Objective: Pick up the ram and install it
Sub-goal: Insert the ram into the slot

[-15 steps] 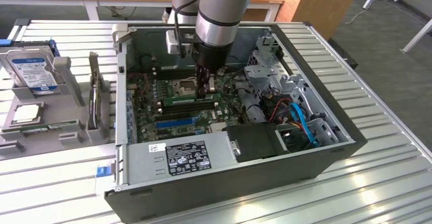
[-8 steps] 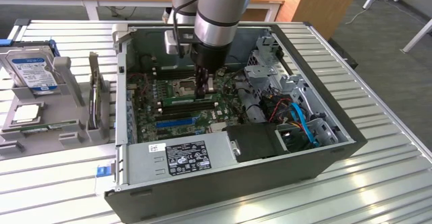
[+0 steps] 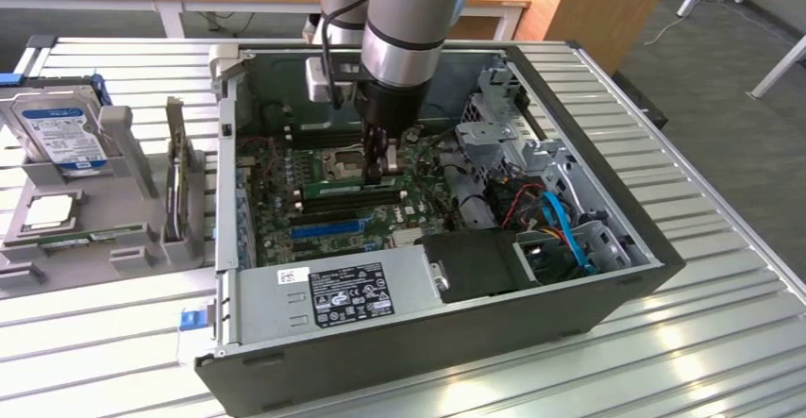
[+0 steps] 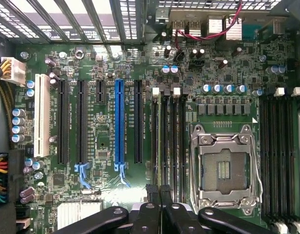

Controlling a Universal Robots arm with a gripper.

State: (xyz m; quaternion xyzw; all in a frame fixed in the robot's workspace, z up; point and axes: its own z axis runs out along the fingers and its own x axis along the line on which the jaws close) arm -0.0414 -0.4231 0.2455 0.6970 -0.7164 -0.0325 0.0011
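Inside the open case (image 3: 605, 201), the gripper (image 3: 381, 161), jaws pressed together, hovers over the seated ram (image 3: 355, 190), walls well apart.

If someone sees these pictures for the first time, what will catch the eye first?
First, the open computer case on the slatted metal table, with the arm's end effector lowered onto the green motherboard. There a ram stick sits beside its tips. In the wrist view, the blue slot and the empty silver processor socket stand out.

Ram (image 3: 349, 190) in motherboard (image 3: 283, 212) slot
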